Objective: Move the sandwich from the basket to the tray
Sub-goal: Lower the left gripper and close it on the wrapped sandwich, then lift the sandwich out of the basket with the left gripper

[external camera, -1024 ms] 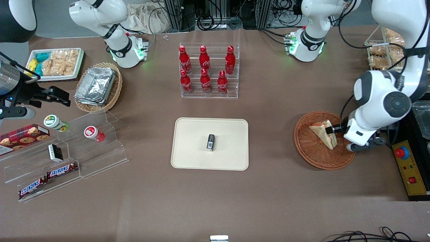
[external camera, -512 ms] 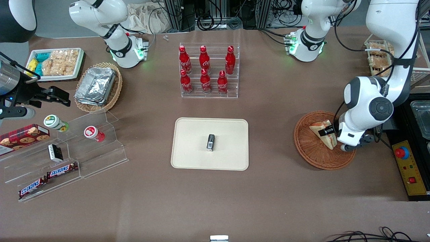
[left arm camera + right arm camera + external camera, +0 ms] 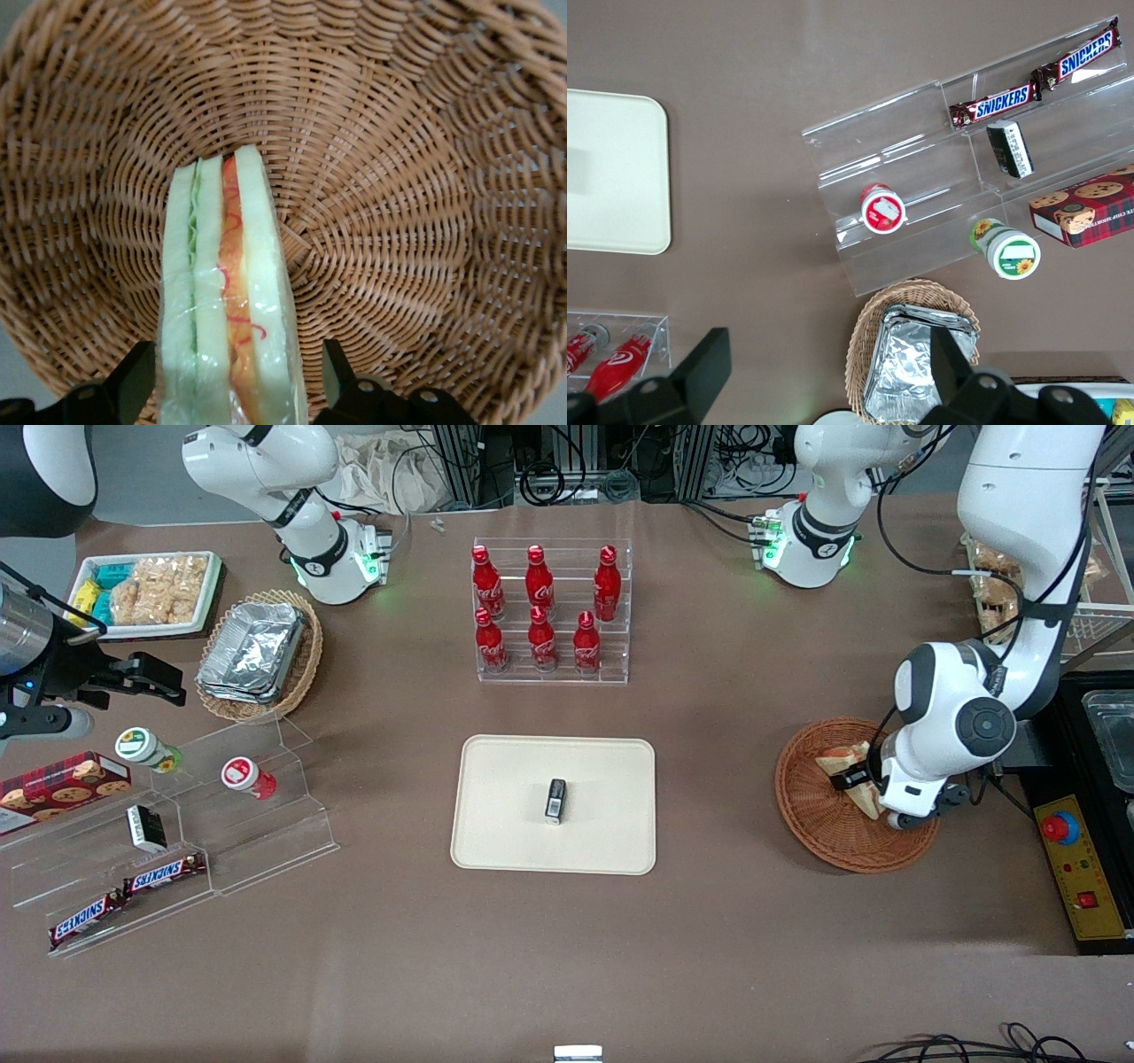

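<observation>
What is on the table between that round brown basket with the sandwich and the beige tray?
Nothing: the front view shows only bare brown tabletop between the basket and the tray. The gripper is over the basket, its jaws open around the sandwich.

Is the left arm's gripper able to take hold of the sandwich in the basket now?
Probably yes. The gripper is open, one finger on each side of the sandwich, which stands on edge in the basket; nothing lies between them.
</observation>
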{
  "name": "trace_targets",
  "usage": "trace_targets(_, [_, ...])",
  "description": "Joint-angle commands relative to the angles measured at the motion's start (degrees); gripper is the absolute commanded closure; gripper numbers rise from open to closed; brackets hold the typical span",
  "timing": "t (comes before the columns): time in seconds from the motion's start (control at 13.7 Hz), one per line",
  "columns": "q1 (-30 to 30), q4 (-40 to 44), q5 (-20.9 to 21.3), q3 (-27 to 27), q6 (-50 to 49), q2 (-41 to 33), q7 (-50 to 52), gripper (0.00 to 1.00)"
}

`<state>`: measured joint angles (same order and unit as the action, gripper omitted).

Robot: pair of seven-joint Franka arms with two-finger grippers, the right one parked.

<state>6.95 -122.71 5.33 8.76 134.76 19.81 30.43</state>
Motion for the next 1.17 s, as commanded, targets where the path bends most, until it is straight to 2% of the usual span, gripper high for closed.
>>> trace_targets(0.0, [0.3, 0.7, 0.2, 0.2, 0.7, -0.6, 3.2, 0.61])
trace_targets(0.15, [0.2, 2.9, 0.5, 0.4, -4.6, -1.4, 3.1, 0.93])
trace_targets(0.22, [0.1, 5.0, 0.5, 0.5, -8.8, -2.0, 3.5, 1.0])
trace_targets(0.44, [-0.6, 14.9, -0.2, 1.0, -25.3, -3.2, 3.8, 1.0])
trace_targets(0.59, [-0.8, 22.2, -0.9, 3.0, -32.6, -3.1, 5.8, 1.0])
trace_targets(0.73, [-0.9, 27.9, -3.6, 5.2, -36.5, -3.8, 6.2, 1.0])
trace_targets(0.88, [-0.9, 31.7, -3.5, 9.3, -39.7, -3.8, 6.0, 1.0])
trace_targets(1.1, [-1.0, 32.3, -3.0, 17.3, -38.6, -3.0, 5.2, 1.0])
